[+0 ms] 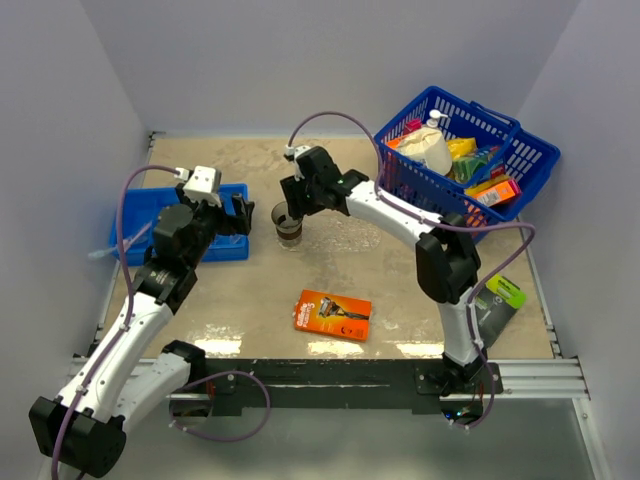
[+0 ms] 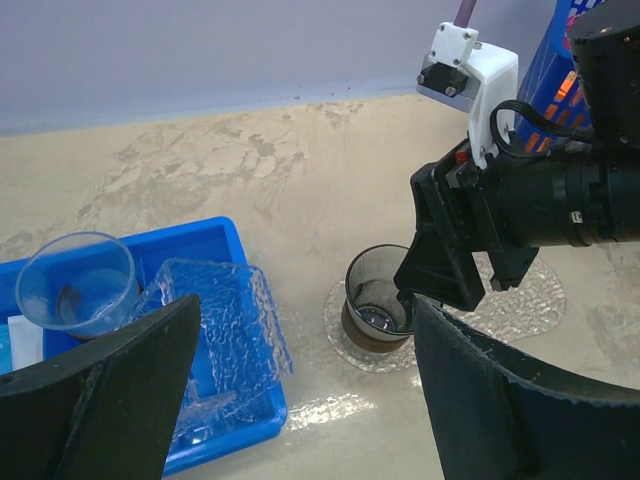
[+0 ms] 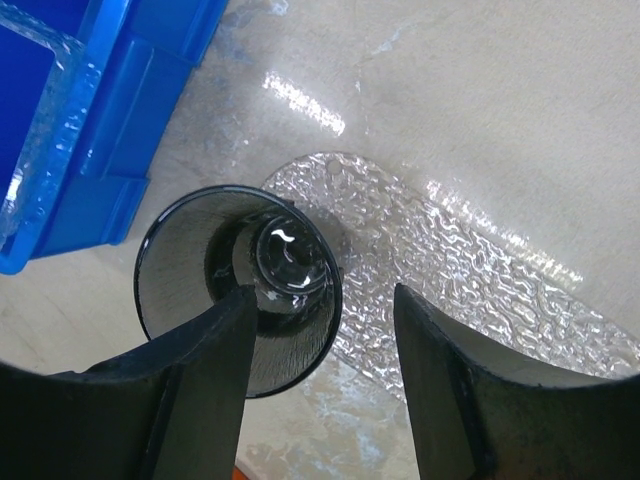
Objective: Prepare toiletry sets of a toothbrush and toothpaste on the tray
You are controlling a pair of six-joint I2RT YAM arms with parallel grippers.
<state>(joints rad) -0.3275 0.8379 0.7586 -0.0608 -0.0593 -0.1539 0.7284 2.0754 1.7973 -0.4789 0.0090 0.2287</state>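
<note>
The tray [image 3: 480, 290], a clear textured plastic piece, lay flat on the table [image 1: 220, 300] near its middle, just right of the blue compartment bin [image 1: 135, 228]. A brownish translucent cup [image 3: 240, 290] stood upright on the tray's end nearest the bin. The right gripper [image 3: 322, 295] hung directly over that cup with its jaws spread. The cup's near wall lay between the two fingers, and neither finger was seen pressing on it. Whether one fingertip touched the rim could not be told. The left gripper [image 2: 305, 303] was held above the bin's inner edge, jaws spread wide, with nothing between them. Inside the bin sat a clear cup [image 2: 78, 283] and a second clear textured piece [image 2: 215, 330], lying tilted. An orange razor pack [image 1: 333, 313] lay flat on the table, nearer the arm bases and well apart from the tray. The blue wire basket [image 1: 530, 160] stood at the far right corner, filled with assorted goods. Toothpaste could not be picked out among them at this size.
</note>
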